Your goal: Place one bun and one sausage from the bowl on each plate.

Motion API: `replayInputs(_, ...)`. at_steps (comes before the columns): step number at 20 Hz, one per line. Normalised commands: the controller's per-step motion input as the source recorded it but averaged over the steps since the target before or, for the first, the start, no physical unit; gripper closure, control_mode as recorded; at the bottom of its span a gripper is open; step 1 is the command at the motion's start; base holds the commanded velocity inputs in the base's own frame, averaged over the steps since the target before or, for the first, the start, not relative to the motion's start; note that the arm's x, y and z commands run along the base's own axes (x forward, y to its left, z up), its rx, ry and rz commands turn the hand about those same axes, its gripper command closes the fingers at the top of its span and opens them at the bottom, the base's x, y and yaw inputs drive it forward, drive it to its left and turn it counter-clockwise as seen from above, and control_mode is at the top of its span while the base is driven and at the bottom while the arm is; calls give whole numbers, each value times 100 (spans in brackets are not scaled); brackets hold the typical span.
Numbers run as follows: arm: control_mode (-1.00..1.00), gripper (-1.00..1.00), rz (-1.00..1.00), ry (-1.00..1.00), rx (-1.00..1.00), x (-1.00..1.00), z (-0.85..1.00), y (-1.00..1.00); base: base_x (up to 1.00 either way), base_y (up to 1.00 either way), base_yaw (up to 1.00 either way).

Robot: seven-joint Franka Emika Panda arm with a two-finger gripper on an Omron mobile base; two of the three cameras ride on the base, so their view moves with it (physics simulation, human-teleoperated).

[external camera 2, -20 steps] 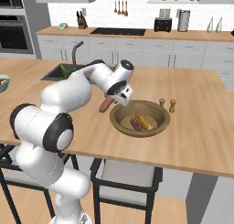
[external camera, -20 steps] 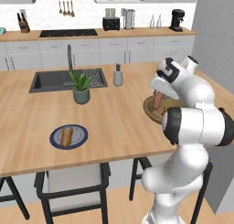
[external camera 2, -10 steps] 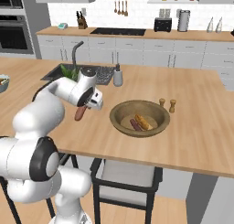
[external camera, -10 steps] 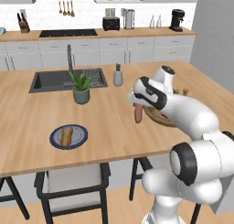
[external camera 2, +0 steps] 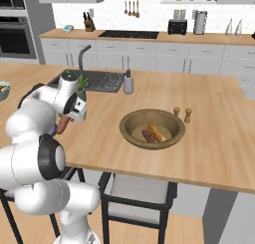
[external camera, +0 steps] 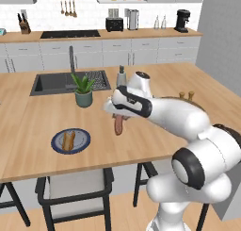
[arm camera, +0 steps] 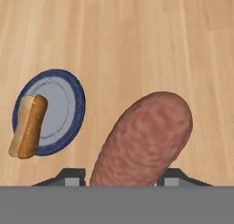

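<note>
While a second ago the gripper (external camera: 119,116) hung at the bowl (external camera 2: 133,119), it has since swung across the counter (external camera: 155,140) toward the plate (external camera: 82,141), taking a sausage (external camera: 118,125) with it.

- Gripper: jaws clamped on the upper end of the sausage, which dangles below, clear of the counter. In the hand view its two tips sit either side of the sausage (arm camera: 142,141).
- Sausage: in the air, roughly midway between bowl and plate, not yet over the plate.
- Plate: blue-rimmed, near the counter's front edge; already holds a bun (external camera: 68,140) lying toward one side, bare surface left beside it.
- Bowl: still holds one bun (external camera 2: 156,133) and one sausage (external camera 2: 147,135), side by side.
- Plant (external camera: 83,89): potted, by the sink, just beyond the travel line.

Judgement: pick done, carry under way. Setting this sausage beside the bun would complete this plate; the bowl's remaining pair suits a second plate.
</note>
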Motion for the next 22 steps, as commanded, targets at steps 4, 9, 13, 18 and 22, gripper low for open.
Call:
replayInputs(4, -100, 100, 5, 9, 0, -6, -15, 98, 0, 0, 0)
replayInputs(9, -100, 100, 1, 7, 0, -3, -24, 88, 0, 0, 0)
replayInputs(13, -100, 100, 0, 9, 0, 4, -39, 60, 0, 0, 0)
replayInputs(18, -100, 100, 0, 4, 0, 23, -44, 28, 0, 0, 0)
replayInputs(22, -100, 100, 0, 7, 0, 41, -47, 30, 0, 0, 0)
